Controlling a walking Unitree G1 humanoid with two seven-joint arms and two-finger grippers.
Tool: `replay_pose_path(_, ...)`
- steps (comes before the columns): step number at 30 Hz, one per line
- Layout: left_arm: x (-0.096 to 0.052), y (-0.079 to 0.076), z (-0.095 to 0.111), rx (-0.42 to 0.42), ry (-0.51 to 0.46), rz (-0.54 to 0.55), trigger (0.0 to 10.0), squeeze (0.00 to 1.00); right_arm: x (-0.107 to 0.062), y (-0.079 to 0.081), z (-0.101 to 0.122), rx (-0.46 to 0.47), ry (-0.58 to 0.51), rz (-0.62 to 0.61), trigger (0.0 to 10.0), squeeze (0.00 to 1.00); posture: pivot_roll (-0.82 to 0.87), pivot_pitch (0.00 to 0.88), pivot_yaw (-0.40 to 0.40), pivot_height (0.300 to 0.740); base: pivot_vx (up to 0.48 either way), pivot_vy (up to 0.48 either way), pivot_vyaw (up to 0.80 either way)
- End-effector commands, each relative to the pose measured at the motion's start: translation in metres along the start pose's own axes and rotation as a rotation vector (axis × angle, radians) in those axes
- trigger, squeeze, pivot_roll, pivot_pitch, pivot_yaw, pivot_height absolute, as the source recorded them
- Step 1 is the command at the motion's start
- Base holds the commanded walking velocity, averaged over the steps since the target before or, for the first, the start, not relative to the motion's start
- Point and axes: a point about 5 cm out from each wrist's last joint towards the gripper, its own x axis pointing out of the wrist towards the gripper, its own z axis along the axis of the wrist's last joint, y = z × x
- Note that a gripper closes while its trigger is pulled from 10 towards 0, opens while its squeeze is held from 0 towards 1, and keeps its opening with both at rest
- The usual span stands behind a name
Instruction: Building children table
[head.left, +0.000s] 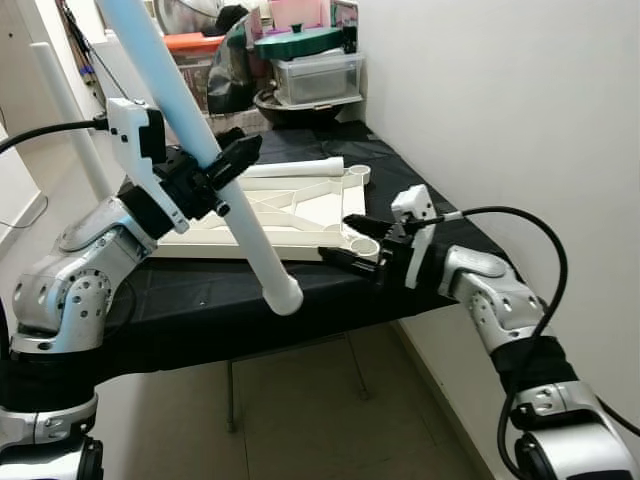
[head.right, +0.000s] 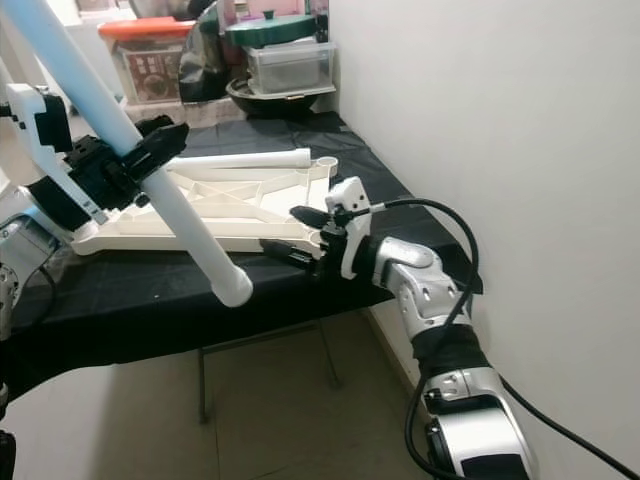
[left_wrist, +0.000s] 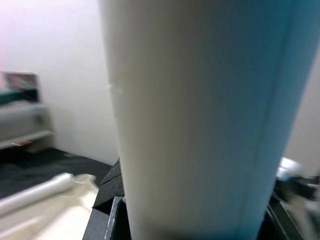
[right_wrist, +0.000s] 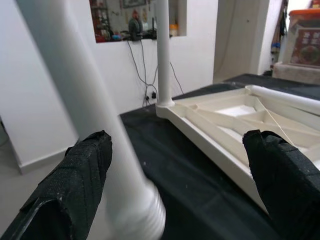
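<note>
Right wrist view had the two black fingers (right_wrist: 75, 187) spread wide with nothing between them, hovering off the counter's (head.left: 200, 300) near edge. Right gripper (head.left: 355, 240) sat just beside the near right corner socket (head.left: 364, 247) of the tabletop (head.left: 290, 210); contact not resolvable. Left gripper (head.left: 232, 170) was clamped on the white leg (head.left: 205, 150), fingers closed around it mid-length. Leg slanted over the tabletop, threaded end (head.left: 285, 296) hanging past the counter edge, between the two grippers.

Tabletop lay upside down, ribs up, on the black cloth. A second leg (head.left: 295, 168) lay along its far edge. Right wrist view showed a third leg (right_wrist: 162, 50) standing upright in a corner socket; it also stood up at far left in the left eye view. Left wrist view was mostly the held leg, blurred, close.

Clutter behind the counter: clear bin (head.left: 318, 78), green lid (head.left: 298, 40), orange-lidded box (head.right: 150, 58). White wall (head.left: 500, 110) ran tight along the right side.
</note>
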Motion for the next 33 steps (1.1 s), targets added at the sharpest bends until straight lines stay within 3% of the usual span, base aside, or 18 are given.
replay_pose_path(1, 0.001, -0.002, -0.001, -0.051, -0.006, -0.042, 10.0, 0.00, 0.008, 0.000, 0.007, -0.002, -0.019, -0.008, 10.0, 0.00, -0.03, 0.000, 0.023, 0.740, 0.000, 0.000, 0.00)
replay_pose_path(6, 0.003, -0.008, -0.013, -0.076, 0.011, -0.077, 10.0, 0.00, 0.016, -0.009, 0.014, 0.037, -0.075, -0.128, 10.0, 0.00, -0.03, 0.000, 0.026, 0.740, 0.000, 0.000, 0.00)
replay_pose_path(16, 0.006, -0.014, -0.017, -0.085, 0.021, -0.109, 10.0, 0.00, 0.014, -0.015, 0.007, 0.039, -0.114, -0.265, 10.0, 0.00, -0.03, 0.000, 0.039, 0.740, 0.000, 0.000, -0.80)
replay_pose_path(33, 0.006, -0.012, -0.016, -0.066, 0.022, -0.115, 10.0, 0.00, 0.014, -0.012, 0.007, 0.030, -0.134, -0.276, 10.0, 0.00, -0.04, 0.000, 0.047, 0.740, 0.000, 0.000, -0.69)
